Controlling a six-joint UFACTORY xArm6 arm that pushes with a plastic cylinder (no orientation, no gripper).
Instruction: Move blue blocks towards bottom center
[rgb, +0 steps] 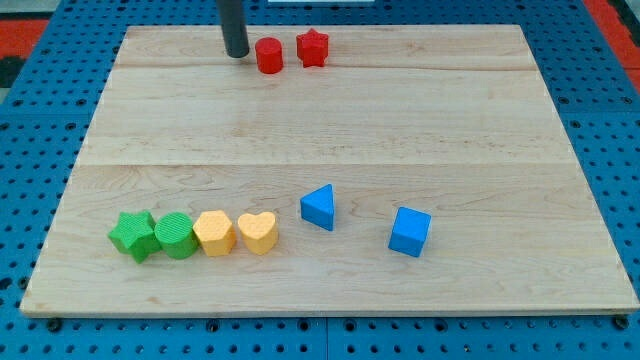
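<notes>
A blue triangular block (319, 207) lies just right of the board's middle, toward the view's bottom. A blue cube (410, 232) lies to its right, a little lower. My tip (237, 53) rests on the board near the view's top, left of centre, just left of a red cylinder (268, 55). The tip is far from both blue blocks, which lie well below it and to its right.
A red star (313, 48) sits right of the red cylinder. A row at the bottom left holds a green star (134, 236), a green cylinder (176, 235), a yellow hexagonal block (214, 232) and a yellow heart (258, 232). The wooden board (330, 130) lies on a blue pegboard.
</notes>
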